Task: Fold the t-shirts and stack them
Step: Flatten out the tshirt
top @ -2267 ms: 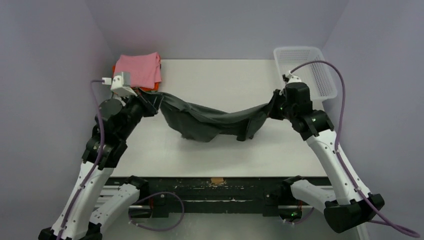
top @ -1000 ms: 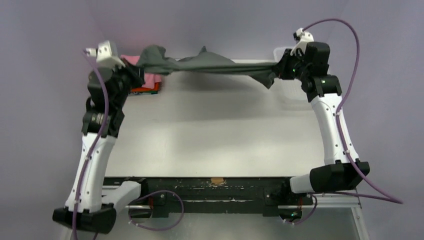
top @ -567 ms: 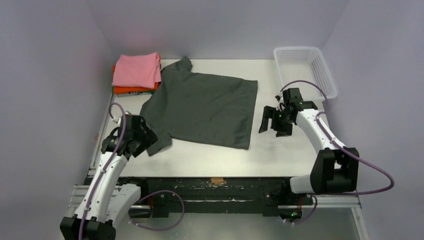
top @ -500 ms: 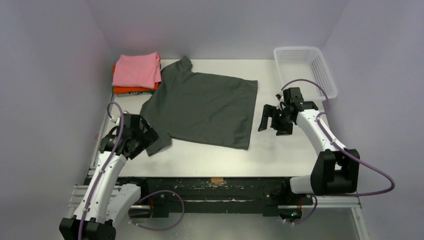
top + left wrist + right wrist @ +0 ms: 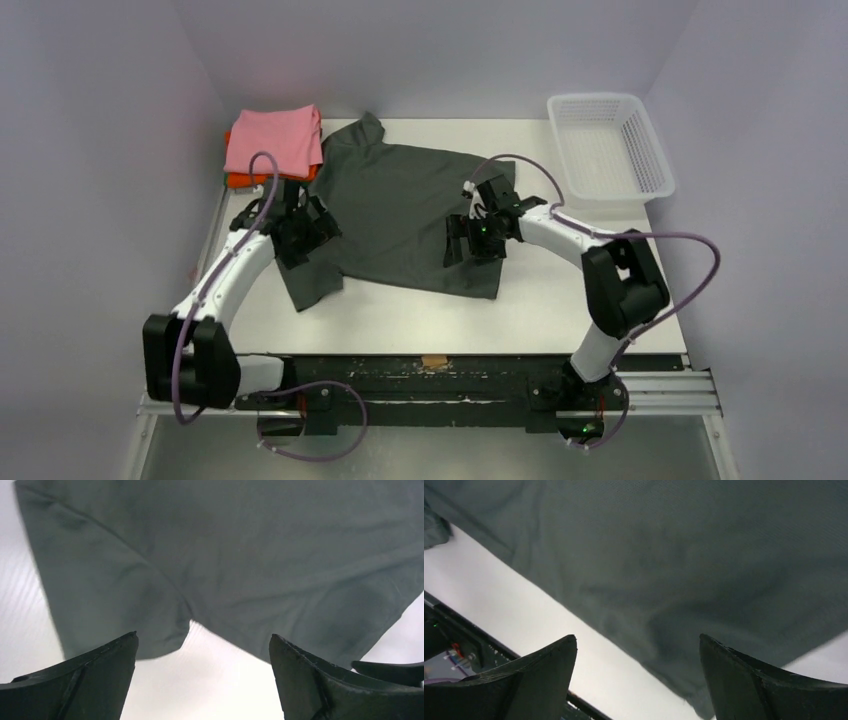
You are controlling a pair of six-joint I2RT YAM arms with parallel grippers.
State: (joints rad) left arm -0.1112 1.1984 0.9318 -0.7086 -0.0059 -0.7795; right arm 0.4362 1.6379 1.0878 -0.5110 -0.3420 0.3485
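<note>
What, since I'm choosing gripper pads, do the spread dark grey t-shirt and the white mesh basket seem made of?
Dark grey t-shirt: soft matte cloth; it lies limp and wrinkled. White mesh basket: probably stiff plastic; its gridded walls stand upright.

Pale lilac walls (image 5: 100, 120) are enclosing a white table (image 5: 545, 310) on three sides; soft even light is falling across it.

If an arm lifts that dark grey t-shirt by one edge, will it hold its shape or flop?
Probably flop: the grey t-shirt lies flat on the table with soft wrinkles, so a lifted edge would likely sag. It looks thin, likely light. Pushed, it would probably bunch, not slide whole.
</note>
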